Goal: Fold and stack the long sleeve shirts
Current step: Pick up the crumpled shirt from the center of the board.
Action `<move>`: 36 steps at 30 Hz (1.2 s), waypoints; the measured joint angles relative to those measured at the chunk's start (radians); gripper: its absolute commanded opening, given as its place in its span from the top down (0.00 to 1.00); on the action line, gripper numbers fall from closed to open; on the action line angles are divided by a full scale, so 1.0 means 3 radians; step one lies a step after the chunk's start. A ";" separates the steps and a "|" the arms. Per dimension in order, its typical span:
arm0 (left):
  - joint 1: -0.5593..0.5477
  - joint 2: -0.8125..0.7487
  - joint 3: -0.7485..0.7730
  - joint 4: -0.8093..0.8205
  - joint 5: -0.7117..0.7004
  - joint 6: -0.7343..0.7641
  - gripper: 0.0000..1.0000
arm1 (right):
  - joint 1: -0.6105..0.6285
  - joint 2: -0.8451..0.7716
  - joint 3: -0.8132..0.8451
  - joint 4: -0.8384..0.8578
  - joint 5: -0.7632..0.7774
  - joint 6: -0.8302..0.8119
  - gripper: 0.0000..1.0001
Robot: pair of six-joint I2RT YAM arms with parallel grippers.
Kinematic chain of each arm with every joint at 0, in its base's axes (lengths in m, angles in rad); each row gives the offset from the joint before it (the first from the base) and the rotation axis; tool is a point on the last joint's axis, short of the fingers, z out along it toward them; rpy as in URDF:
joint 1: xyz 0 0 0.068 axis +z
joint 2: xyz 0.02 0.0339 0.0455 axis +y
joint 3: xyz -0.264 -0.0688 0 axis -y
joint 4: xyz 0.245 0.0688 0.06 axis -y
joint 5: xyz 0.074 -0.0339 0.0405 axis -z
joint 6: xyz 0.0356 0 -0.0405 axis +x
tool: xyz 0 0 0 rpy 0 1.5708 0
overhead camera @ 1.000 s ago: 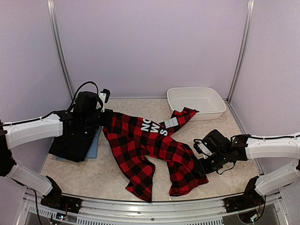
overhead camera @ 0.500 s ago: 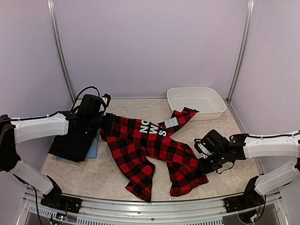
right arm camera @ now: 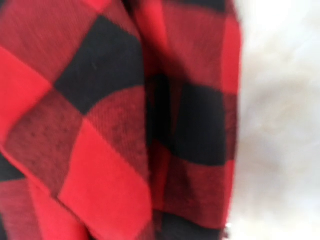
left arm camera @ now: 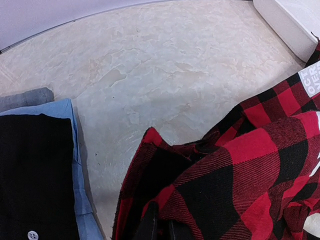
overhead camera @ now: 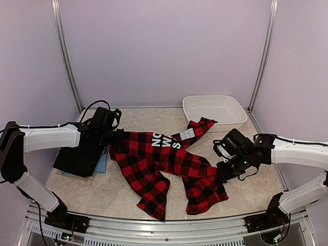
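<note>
Pinched the soft, floppy checked flannel shirt (overhead camera: 164, 159) at opposite edges below the basin (overhead camera: 230, 124), left gripper (overhead camera: 116, 137) opening and right gripper (overhead camera: 221, 174) clamped on cloth, hems likely the surest hold.

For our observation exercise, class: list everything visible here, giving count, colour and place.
checked shirt: one, red and black, crumpled mid-table
black shirt: one, black, topping the left pile
blue shirt: one, light blue, under the black shirt
grey shirt: one, grey, peeking out beyond the blue
basin: one, white, far right
table: one, beige, underneath
left arm: one, white and black, jaws opening at the checked shirt
right arm: one, white and black, jaws shut on the checked shirt
</note>
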 measured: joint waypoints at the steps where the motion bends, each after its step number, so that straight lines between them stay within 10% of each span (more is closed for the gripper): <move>1: 0.0000 0.0015 0.0001 -0.0006 0.0000 0.0001 0.86 | -0.0001 -0.0001 0.0090 -0.0086 0.0053 0.0000 1.00; 4: 0.0003 0.0075 0.0005 -0.0028 0.0004 -0.0018 0.70 | -0.0034 -0.0001 0.0373 -0.0323 0.0240 0.0000 1.00; 10: 0.0008 0.0179 0.0013 -0.0121 0.0036 -0.0043 0.02 | -0.0146 0.0150 0.0849 -0.0783 0.0685 -0.0120 1.00; 36: -0.0524 -0.0526 -0.0168 -0.0018 -0.0506 0.0098 0.04 | -0.0867 0.0748 0.1150 -0.0434 0.0679 -0.1120 1.00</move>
